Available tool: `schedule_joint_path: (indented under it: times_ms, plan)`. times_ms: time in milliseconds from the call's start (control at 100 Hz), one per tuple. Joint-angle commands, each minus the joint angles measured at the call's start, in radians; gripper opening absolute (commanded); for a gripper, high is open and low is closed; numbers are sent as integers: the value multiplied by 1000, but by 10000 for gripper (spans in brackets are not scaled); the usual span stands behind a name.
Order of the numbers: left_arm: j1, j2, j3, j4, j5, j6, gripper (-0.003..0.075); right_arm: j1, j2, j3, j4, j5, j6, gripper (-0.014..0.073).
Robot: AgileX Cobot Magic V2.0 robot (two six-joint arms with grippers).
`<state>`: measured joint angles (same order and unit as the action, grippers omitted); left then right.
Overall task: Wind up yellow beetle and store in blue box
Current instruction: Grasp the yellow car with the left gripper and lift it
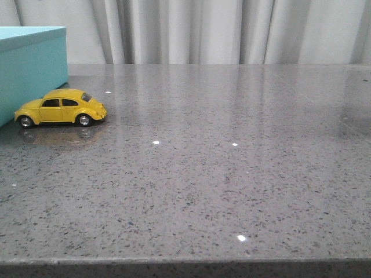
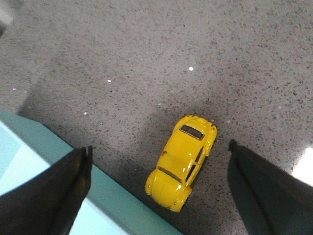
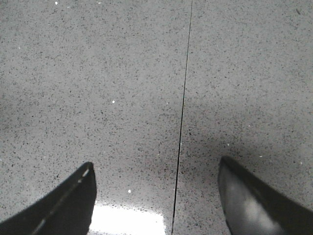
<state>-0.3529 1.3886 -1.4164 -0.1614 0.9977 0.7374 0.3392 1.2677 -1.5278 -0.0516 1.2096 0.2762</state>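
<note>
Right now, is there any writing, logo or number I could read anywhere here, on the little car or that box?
None can be read in any view.
Car: plain glossy yellow, no badge, plate or number that shows.
Box: plain turquoise sides and lid, no label.
Table: only grey speckles and light glints.
Left gripper and right gripper: dark fingers, unmarked.

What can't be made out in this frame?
- blue box: cut off by the front view's left edge and by the left wrist view's edge; lid state unclear.
- yellow beetle: wind-up mechanism not visible in either view.
- Both arms: absent from the front view; only the open jaws' tips show in the wrist views.
</note>
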Motion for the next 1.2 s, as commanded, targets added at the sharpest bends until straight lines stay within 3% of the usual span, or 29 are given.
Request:
schedule_joint_path:
  times_ms: [0,240,1190]
  plan:
    - [-6,50,-94,-39,30,23,556,0,-29,-23,-8,-57,-11,526]
    - [-6,202,-152,-56,144,74,555,0,-29,-23,-8,-61,-11,526]
    - [-6,405,-152,-11,125,80,519,0,-29,-23,-8,-55,-25,526]
